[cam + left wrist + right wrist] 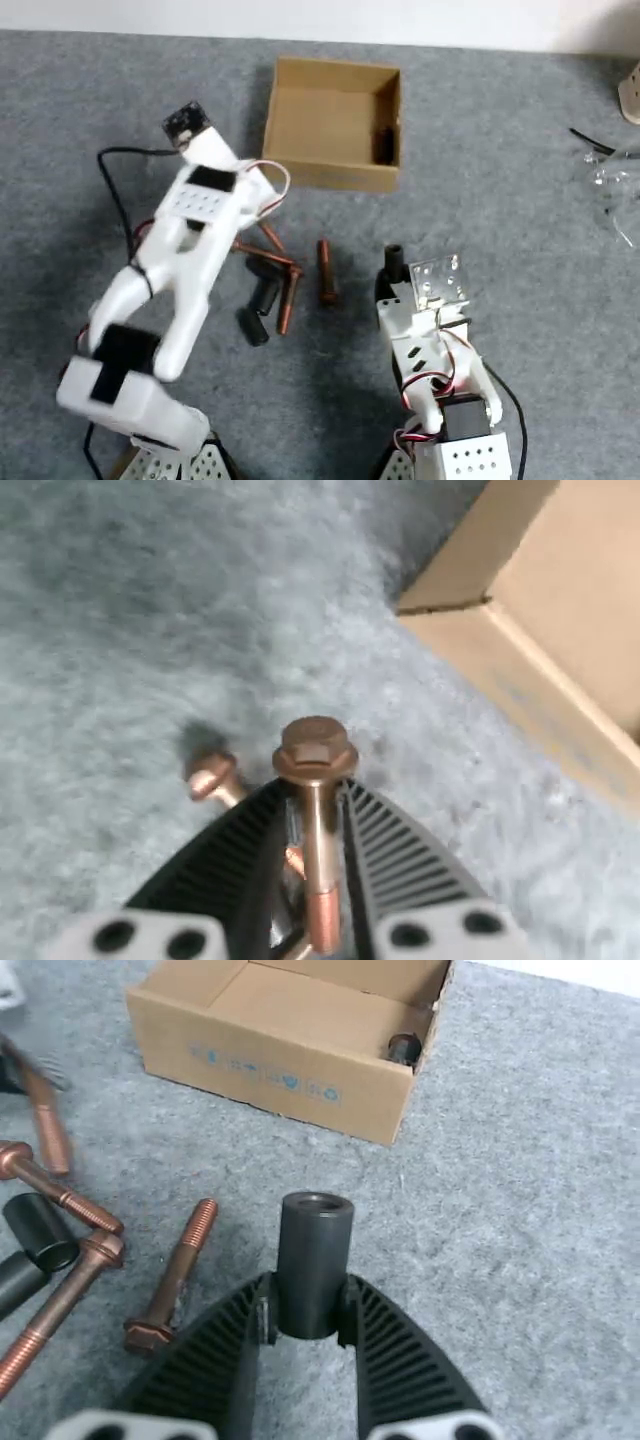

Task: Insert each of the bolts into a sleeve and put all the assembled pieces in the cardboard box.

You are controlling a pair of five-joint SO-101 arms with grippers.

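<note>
Right gripper (307,1298) clamps a black sleeve (314,1245), bore exposed; left gripper (312,798), holding a copper bolt (315,752), should align its shank squarely.

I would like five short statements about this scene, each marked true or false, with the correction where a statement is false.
1. The left gripper holds a copper bolt. True.
2. The right gripper is empty. False: it is shut on a black sleeve.
3. A dark piece lies inside the cardboard box. True.
4. A sleeve surrounds the bolt in the left gripper. False: its shank is bare between the jaws.
5. No bolts lie on the grey carpet. False: loose bolts lie there, near loose sleeves.
</note>
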